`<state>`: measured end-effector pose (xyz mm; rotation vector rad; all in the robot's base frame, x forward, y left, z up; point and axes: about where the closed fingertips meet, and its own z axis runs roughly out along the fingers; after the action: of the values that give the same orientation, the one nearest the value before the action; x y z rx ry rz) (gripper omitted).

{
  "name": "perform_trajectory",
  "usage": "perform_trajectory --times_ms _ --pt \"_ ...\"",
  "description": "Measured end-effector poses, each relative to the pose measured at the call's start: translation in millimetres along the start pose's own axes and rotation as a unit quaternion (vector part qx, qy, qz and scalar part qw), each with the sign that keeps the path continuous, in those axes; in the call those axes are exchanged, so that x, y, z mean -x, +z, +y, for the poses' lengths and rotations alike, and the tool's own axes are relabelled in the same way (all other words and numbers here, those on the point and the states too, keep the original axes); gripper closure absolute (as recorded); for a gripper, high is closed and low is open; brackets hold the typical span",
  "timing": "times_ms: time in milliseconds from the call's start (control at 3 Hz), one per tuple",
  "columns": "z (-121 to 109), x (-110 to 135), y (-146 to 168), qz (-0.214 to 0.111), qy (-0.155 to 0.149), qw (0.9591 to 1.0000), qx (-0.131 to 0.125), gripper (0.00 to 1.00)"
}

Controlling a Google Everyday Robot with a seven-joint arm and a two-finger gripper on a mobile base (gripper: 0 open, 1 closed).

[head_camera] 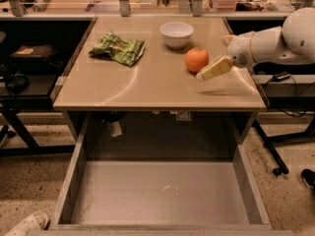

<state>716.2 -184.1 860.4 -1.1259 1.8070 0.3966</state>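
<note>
An orange (197, 59) rests on the tan tabletop (147, 90), right of centre. My gripper (212, 58) hovers just to the orange's right on the white arm (275, 43), which reaches in from the right edge. It is open and holds nothing. One pale yellow finger (214, 69) points down-left, its tip almost at the orange's lower right side. A white bowl (176, 34) stands behind the orange. A green chip bag (118, 48) lies at the back left.
Below the tabletop a wide grey drawer (162, 191) stands pulled out, with nothing in it. Black desks and cables flank the table on both sides. A shoe (27, 224) shows at the bottom left on the speckled floor.
</note>
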Motion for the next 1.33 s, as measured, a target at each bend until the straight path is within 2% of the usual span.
perform_trajectory --times_ms 667,1000,1333 --pt "6 8 34 -0.032 0.038 0.9972 0.056 0.0" --pt "6 8 34 -0.033 0.038 0.9971 0.057 0.18" --pt "6 8 34 -0.033 0.038 0.9971 0.057 0.42"
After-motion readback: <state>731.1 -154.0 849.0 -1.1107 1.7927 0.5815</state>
